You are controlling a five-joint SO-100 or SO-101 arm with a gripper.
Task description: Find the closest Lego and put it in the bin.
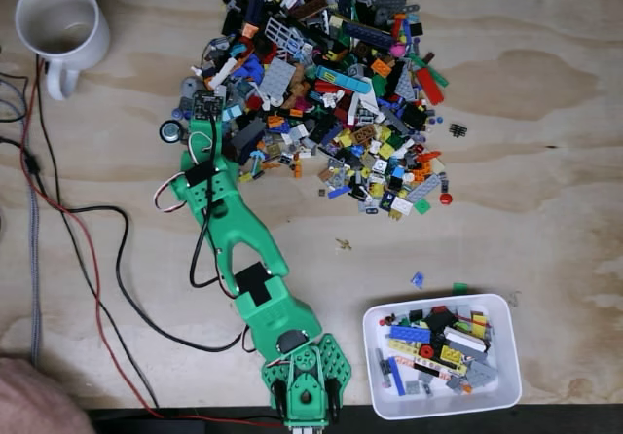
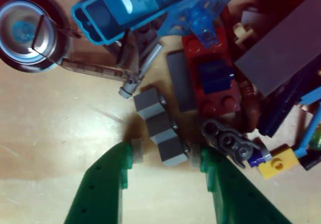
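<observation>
Worktop (image 1: 545, 220): bare plywood, seen from above in the fixed view.

Arm (image 1: 243, 259): green, reaching from the bottom edge of the fixed view up to the lower left fringe of the brick pile.

Gripper (image 2: 163, 153): two green fingers entering the wrist view from below, spread apart, tips low over the wood. In the fixed view its place is at the pile's left edge (image 1: 206, 113), hidden under the wrist.

Grey Lego (image 2: 159, 125): a short chain of blocky grey segments lying diagonally on the wood. Its lower end sits between the two fingertips, closer to the right one; whether it touches that pad cannot be told. The left fingertip stands clear of it. The jaws are open around it, not clamped.

Neighbouring pieces, wrist view: dark red plate (image 2: 210, 81) just right of the grey Lego; flat dark grey tile (image 2: 180, 81) between them; black connector (image 2: 228, 141) beside the right finger; yellow brick (image 2: 277, 162) further right; blue frame piece (image 2: 140, 5) above; round metallic wheel (image 2: 27, 33) upper left.

Lego pile (image 1: 331, 84): large, mixed colours, upper centre of the fixed view.

Bin (image 1: 506, 380): white tub, lower right of the fixed view, partly filled with bricks, well apart from the gripper.

Mug (image 1: 60, 25): white, top left corner.

Cables (image 1: 88, 249): red and black, along the left side.
</observation>
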